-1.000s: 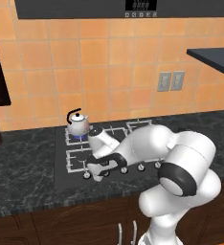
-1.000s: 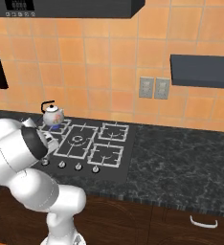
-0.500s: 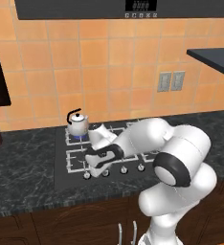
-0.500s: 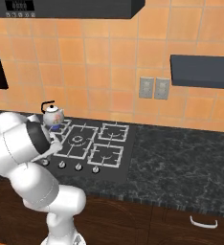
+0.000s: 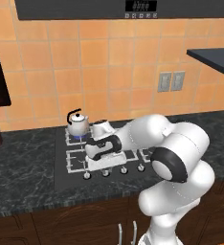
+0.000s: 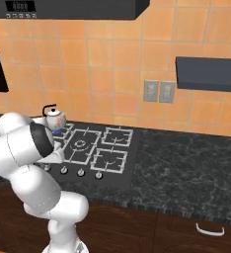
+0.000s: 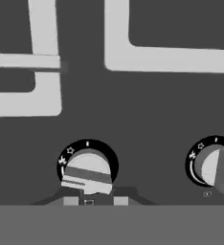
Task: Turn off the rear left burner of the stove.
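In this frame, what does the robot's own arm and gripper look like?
The arm is glossy white, built of rounded, bulbous links with dark black bands at the joints. No cables or markings show. The gripper ends in two small white finger tips.

This was a home kitchen. A black stove (image 6: 118,163) sat mid-frame in a dark stone surface (image 6: 186,173), a kettle (image 5: 78,123) on its rear grate. Orange wall tiles (image 6: 112,59) ran behind, a hood (image 6: 73,9) at top, wooden cabinets (image 6: 152,230) along the bottom.
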You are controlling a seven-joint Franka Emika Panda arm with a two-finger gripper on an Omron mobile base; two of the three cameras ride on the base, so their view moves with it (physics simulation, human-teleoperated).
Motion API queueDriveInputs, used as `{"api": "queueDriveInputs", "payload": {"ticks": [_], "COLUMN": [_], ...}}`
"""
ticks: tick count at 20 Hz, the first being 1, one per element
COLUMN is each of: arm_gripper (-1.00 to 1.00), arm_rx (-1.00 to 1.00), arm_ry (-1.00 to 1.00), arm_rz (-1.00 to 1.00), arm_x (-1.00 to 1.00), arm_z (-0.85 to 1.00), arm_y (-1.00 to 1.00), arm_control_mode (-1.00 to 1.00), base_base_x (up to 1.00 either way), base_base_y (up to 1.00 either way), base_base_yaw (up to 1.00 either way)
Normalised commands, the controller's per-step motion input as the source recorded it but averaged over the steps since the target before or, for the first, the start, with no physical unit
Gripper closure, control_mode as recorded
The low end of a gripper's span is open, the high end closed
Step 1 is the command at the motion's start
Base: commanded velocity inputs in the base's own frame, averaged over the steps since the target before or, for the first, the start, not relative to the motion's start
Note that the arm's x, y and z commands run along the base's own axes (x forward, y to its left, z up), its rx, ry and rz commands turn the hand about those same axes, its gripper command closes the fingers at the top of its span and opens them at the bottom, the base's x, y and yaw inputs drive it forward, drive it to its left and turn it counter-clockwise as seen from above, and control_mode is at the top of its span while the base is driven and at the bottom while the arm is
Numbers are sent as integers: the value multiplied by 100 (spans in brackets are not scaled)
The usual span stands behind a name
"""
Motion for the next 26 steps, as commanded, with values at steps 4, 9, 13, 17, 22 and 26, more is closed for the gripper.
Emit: {"api": "queueDriveInputs", "payload": {"ticks": [4,9,13,17,22,26], "arm_gripper": [100,100,100,100,100,100], "arm_rx": [7,2,1,0,0,2], "arm_ry": [-3,-1,0,0,0,1], "arm_rz": [-76,-78,-79,-84,-85,-80], "arm_x": [0,0,0,0,0,-21], "arm_z": [-41,-48,-48,-49,-47,-33], "arm_y": [-36,-42,-45,-38,-36,-34], "arm_control_mode": [-100,-100,-100,-100,-100,-100], "base_base_x": [0,0,0,0,0,0], "base_base_y": [0,0,0,0,0,0], "base_base_yaw": [0,0,0,0,0,0]}}
